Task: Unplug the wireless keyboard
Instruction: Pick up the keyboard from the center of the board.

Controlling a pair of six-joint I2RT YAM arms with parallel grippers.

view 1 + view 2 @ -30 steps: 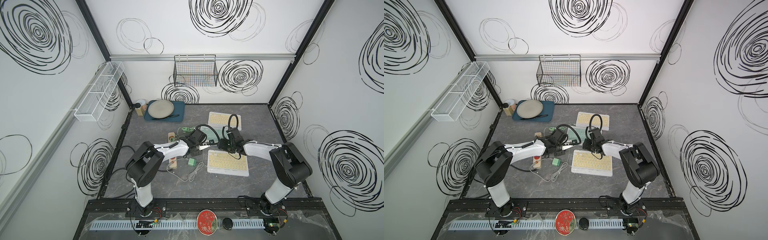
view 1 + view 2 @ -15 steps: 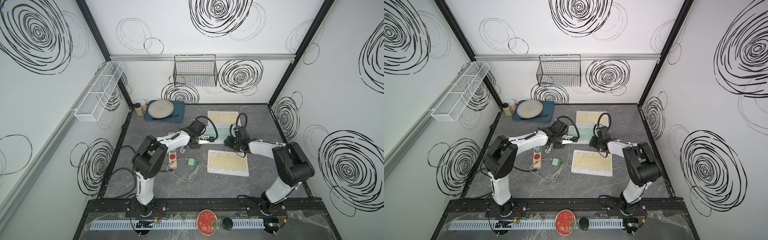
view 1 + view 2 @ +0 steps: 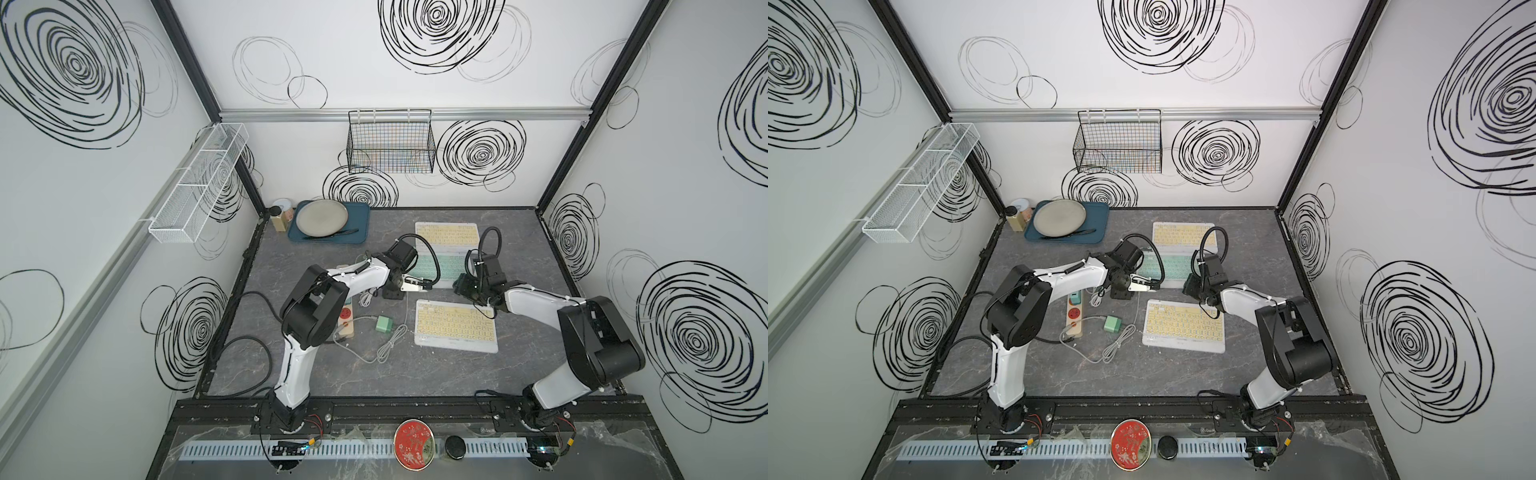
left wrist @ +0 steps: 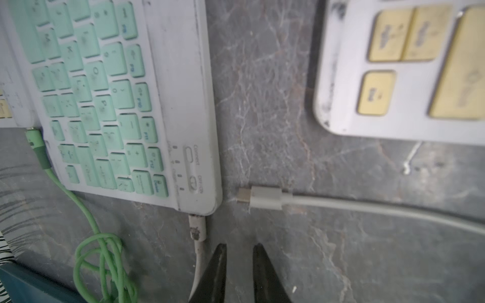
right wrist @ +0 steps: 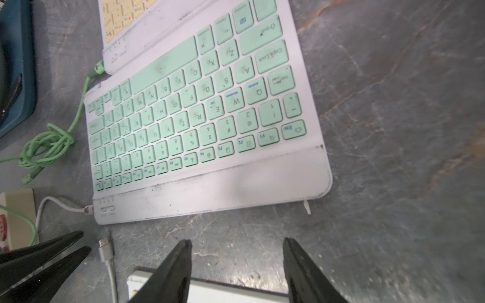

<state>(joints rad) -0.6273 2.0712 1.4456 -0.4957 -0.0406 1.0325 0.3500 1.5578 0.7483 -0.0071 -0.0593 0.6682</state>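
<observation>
We find the green keyboard mid-table, a white cable plugged into its corner; a loose plug lies beside it. Our left gripper stands slightly apart, holding nothing; our right gripper gapes wide.

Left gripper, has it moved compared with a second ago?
Yes. The left gripper has moved away from the back left corner of the near yellow keyboard, which has stayed put, and toward the mint keyboard behind it.
</observation>
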